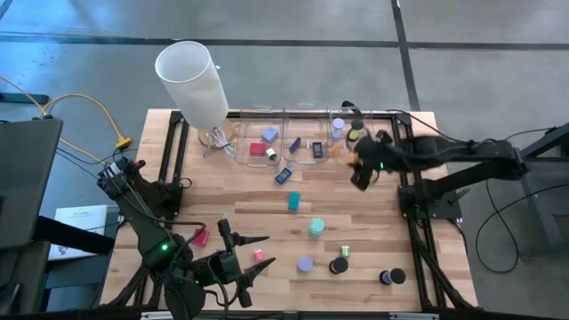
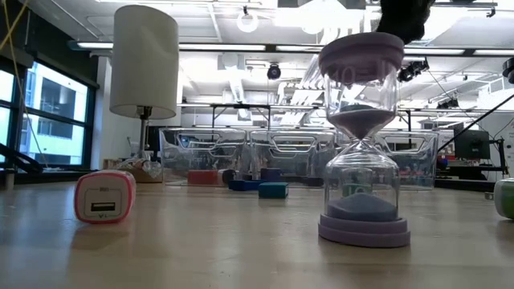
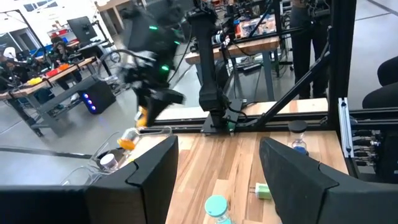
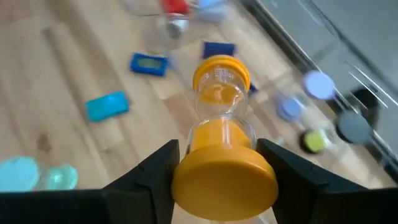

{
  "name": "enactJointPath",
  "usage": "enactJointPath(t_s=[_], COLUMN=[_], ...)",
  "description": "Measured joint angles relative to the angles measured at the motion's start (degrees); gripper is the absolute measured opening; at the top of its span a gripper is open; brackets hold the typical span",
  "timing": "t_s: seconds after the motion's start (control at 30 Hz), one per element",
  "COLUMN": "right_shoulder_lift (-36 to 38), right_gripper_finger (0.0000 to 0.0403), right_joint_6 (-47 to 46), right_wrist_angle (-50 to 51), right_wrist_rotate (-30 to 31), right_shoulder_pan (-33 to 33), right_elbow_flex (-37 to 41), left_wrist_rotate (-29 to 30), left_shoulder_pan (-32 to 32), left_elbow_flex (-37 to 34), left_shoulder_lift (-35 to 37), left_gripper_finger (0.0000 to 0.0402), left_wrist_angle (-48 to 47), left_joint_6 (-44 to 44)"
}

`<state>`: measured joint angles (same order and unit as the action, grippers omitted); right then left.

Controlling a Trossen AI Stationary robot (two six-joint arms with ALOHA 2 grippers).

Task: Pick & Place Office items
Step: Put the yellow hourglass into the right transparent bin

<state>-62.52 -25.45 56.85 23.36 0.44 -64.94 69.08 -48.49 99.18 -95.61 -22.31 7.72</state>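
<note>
1. Your right gripper (image 4: 214,163) is clenched on an orange-capped clear plastic hourglass timer (image 4: 219,124); its two dark fingers (image 4: 146,171) press either side of the near cap. Only your right wrist view shows this grip plainly.
2. In your high view the right gripper (image 1: 363,169) hangs over the far right part of the wooden table (image 1: 258,200), just beside the row of clear plastic bins (image 1: 293,138). The timer shows there only as a small orange spot (image 1: 353,161).
3. Your left wrist view catches the same timer (image 3: 142,116) from across the table, held clear above the surface.
4. Your left gripper (image 1: 249,258) waits over the near left edge, its fingers (image 3: 155,171) apart and holding nothing.
5. Between those left fingers you see a teal-capped hourglass (image 3: 217,206) and, just beside it, a small yellow-green piece (image 3: 262,190).
6. Under the right gripper lie a teal flat rectangle (image 4: 107,106), a blue flat rectangle (image 4: 149,63) and a dark blue flat block (image 4: 218,48).
7. Your low view shows a lavender-capped hourglass (image 2: 361,136) standing upright close to the lens and a pink-edged white cube with a socket face (image 2: 104,197) to its side.
8. A tall white cylinder (image 1: 193,82) stands at the far left corner, beside the bins.
9. Black round pieces (image 1: 392,277) lie near the front right edge, well apart from both grippers.
</note>
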Motion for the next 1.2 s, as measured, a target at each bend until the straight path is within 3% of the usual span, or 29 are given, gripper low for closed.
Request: enactJointPath(t_s=[0.17,0.33,0.53,0.77,1.2], right_shoulder_lift=[-0.7,-4.6,-12.0,-21.7,-32.3], right_gripper_finger=[0.0199,0.0185,0.0190,0.0185,0.0186], right_joint_6=[3.0,7.4,12.5,14.6,16.1], right_wrist_angle=[2.5,3.3,3.3,2.0,-2.2], right_wrist_rotate=[-9.6,-17.4,-19.5,-22.4,-23.8], right_shoulder_pan=[-12.1,-24.5,-34.4,-40.4,-40.7], right_elbow_flex=[-1.4,-1.4,-1.4,-1.4,-1.5], left_wrist_rotate=[0.0,0.0,0.0,0.0,-0.2], left_shoulder_pan=[0.0,0.0,0.0,0.0,0.0], left_elbow_flex=[0.0,0.0,0.0,0.0,0.0], left_shoulder_lift=[0.0,0.0,0.0,0.0,0.0], left_gripper_finger=[0.0217,0.0217,0.0217,0.0217,0.0217], left_wrist_angle=[0.0,0.0,0.0,0.0,-5.3], left_joint_6=[0.1,0.2,-0.1,-0.2,4.1])
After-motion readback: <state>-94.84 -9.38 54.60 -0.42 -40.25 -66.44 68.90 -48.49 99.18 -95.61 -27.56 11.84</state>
